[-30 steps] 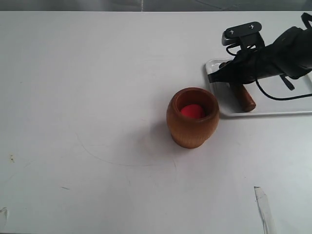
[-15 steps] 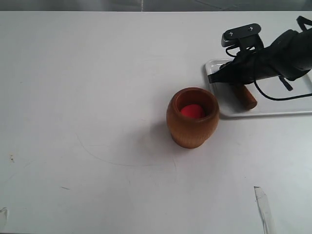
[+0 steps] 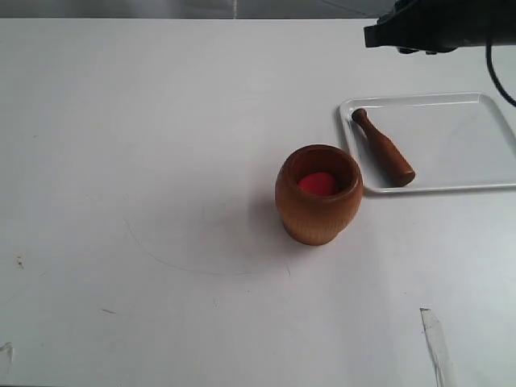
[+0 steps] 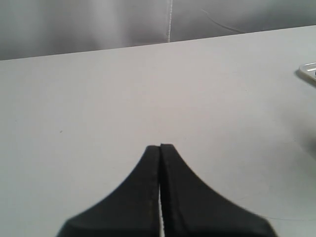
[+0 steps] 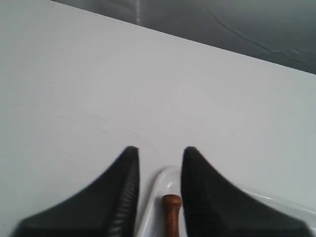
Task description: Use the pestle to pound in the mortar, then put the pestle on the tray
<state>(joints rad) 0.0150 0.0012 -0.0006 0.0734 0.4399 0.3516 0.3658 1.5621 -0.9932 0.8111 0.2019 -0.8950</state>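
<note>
The light brown wooden mortar [image 3: 318,194] stands upright mid-table with a red ball [image 3: 318,184] inside. The dark brown pestle [image 3: 384,149] lies on the white tray [image 3: 451,141] along its left side, knob end pointing away. High above the tray's far edge, my right gripper [image 3: 372,36] is raised and open, holding nothing; in the right wrist view the right gripper [image 5: 160,150] looks down on the pestle's knob [image 5: 171,202] and the tray's corner [image 5: 157,185]. My left gripper [image 4: 160,146] shows only in its wrist view, fingers pressed together over bare table.
The white table [image 3: 161,161] stretches left of the mortar. A strip of torn tape [image 3: 435,339] lies near the front right edge. A grey wall runs behind the table's far edge.
My right gripper has let go of the pestle, which now lies free on the tray, and the arm has risen up and back toward the far edge. The mortar has not moved.
</note>
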